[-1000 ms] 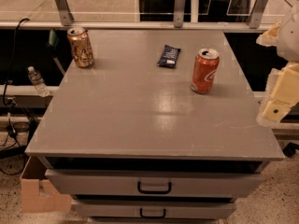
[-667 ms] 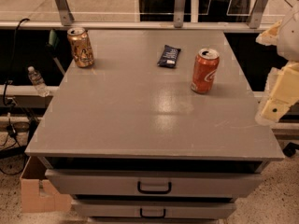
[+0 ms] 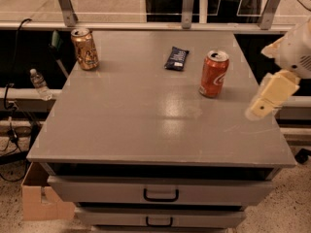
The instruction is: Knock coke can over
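The coke can (image 3: 214, 74) is red-orange with a silver top. It stands upright on the right half of the grey table (image 3: 146, 120). My gripper (image 3: 265, 103) is cream-coloured and hangs at the table's right edge, to the right of the can and a little nearer the front. It is apart from the can and holds nothing that I can see.
A gold-brown can (image 3: 85, 49) stands at the back left corner. A dark snack packet (image 3: 176, 58) lies at the back middle, left of the coke can. Drawers (image 3: 160, 193) sit under the table front. A water bottle (image 3: 39, 84) and a cardboard box (image 3: 36, 200) are off the left side.
My gripper has moved a little to the left, closer to the coke can. The cans and the packet have not moved.
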Action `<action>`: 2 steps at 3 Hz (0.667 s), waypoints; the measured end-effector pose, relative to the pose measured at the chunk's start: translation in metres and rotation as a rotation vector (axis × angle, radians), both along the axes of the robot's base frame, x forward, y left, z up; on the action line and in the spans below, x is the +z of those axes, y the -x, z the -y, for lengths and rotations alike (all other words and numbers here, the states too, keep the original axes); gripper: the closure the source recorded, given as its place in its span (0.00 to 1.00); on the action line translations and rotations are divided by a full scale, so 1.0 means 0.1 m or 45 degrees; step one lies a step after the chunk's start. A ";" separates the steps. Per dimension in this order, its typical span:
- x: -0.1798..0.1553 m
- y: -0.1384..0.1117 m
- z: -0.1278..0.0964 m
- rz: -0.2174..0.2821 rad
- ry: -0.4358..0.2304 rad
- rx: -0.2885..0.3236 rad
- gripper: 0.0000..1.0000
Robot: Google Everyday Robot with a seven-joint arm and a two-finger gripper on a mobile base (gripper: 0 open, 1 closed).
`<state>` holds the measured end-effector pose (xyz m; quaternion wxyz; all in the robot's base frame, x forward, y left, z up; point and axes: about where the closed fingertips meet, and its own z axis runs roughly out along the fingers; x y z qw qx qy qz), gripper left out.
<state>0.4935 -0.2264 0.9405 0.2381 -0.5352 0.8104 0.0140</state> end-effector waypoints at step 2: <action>-0.36 -0.53 -0.14 0.010 -0.294 -0.092 0.00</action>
